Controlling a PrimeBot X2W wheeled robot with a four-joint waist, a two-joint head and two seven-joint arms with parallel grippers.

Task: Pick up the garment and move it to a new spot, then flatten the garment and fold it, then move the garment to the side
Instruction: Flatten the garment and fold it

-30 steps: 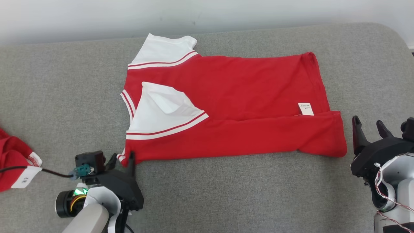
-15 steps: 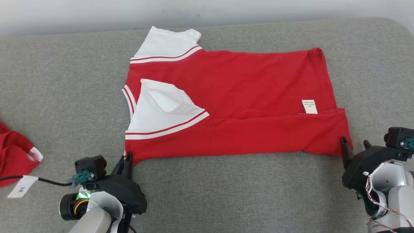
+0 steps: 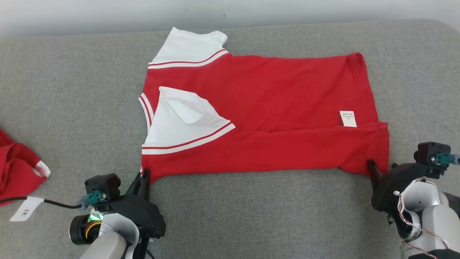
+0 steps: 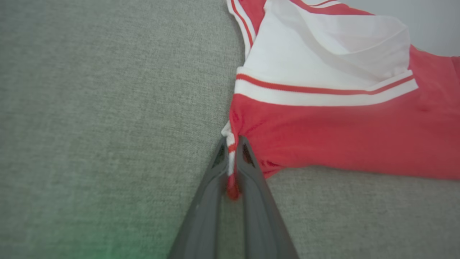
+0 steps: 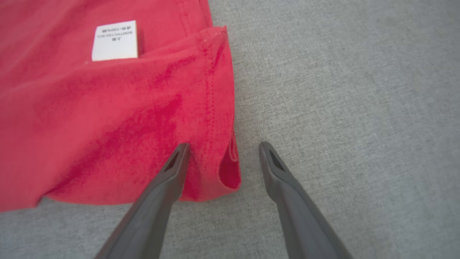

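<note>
Folding step: the red garment (image 3: 266, 108) lies flat on the grey cushion (image 3: 251, 216), left gripper (image 4: 233, 169) fingers clamped on its near corner, right gripper (image 5: 222, 149) fingers apart straddling the hem, needing to close.

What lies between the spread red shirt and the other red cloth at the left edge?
Bare grey upholstery, as the head view shows. Nothing sits between the shirt and the red cloth.

Our right gripper (image 5: 223, 145) spread wide, straddling a hemmed corner of the red garment (image 5: 107, 108), one finger (image 5: 169, 176) seemingly touching cloth, white label (image 5: 115, 40) beyond, grey fabric surface (image 5: 341, 90) beneath
</note>
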